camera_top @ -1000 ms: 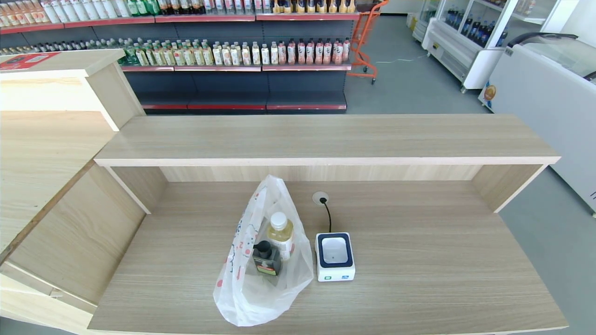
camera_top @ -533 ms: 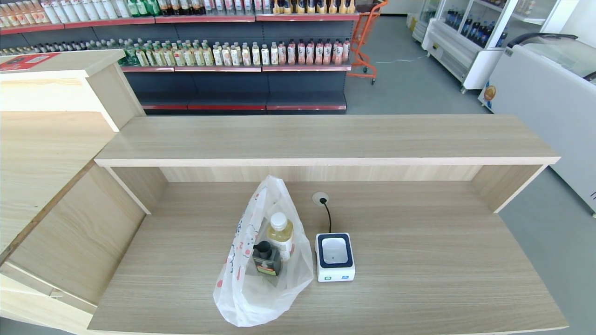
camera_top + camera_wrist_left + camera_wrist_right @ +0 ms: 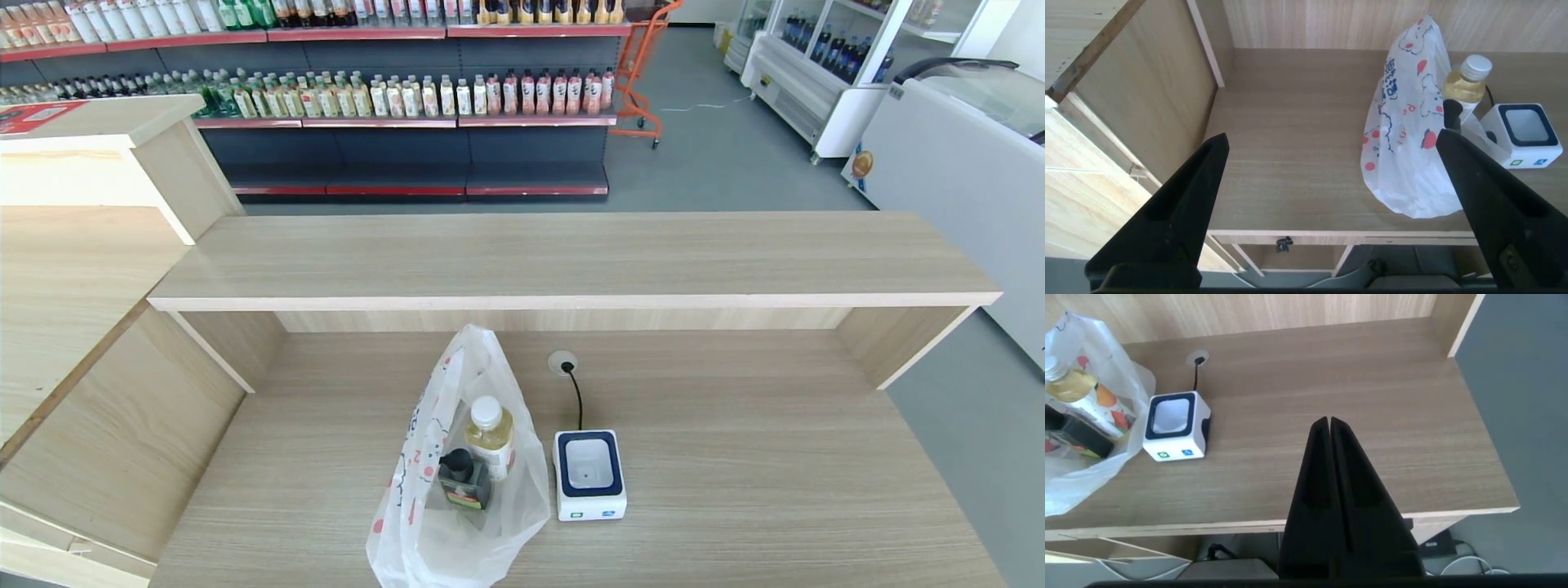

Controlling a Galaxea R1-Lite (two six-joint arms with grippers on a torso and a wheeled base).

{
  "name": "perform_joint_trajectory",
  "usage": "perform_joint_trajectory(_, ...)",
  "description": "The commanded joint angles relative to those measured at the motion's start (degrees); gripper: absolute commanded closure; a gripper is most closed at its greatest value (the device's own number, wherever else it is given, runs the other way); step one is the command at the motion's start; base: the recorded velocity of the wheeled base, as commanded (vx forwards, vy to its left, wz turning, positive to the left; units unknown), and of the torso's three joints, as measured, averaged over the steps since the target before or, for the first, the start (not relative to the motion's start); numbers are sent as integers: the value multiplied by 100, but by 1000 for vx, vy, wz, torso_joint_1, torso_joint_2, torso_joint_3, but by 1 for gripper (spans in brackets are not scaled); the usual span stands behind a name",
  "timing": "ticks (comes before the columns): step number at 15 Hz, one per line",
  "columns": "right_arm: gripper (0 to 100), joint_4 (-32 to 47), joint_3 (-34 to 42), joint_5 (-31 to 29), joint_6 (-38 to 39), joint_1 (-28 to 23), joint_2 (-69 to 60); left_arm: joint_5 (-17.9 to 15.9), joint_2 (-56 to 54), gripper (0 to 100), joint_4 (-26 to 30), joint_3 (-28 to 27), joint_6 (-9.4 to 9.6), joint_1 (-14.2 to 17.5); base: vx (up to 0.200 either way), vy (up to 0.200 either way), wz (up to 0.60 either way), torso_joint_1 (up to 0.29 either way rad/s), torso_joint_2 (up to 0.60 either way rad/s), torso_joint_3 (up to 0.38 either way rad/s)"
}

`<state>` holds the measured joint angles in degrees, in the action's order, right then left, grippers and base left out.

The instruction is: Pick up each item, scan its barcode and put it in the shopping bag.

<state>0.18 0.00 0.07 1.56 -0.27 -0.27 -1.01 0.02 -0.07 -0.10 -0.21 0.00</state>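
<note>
Shopping bag (image 3: 412, 523) at the near edge of the counter (image 3: 775, 457) holds a yellow bottle (image 3: 490, 434) and a dark bottle (image 3: 464, 483), print illegible; scanner (image 3: 589, 475) just beside. Left gripper (image 3: 1333, 140) spread wide, right gripper (image 3: 1328, 425) pressed together.

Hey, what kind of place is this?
Most likely the checkout of a small supermarket: shelves of bottled drinks stand behind, a barcode scanner sits on the wooden counter, and a plastic shopping bag stands beside it.
</note>
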Motion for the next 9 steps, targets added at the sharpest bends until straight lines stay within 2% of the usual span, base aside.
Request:
perform_joint_trajectory(1, 100, -1, 0, 1, 2, 0, 27, 5, -2, 0, -1, 1, -6, 0, 0, 0, 0, 0, 0, 0)
perform_joint_trajectory(9, 100, -1, 0, 1, 2, 0, 27, 5, -2, 0, -1, 1, -6, 0, 0, 0, 0, 0, 0, 0)
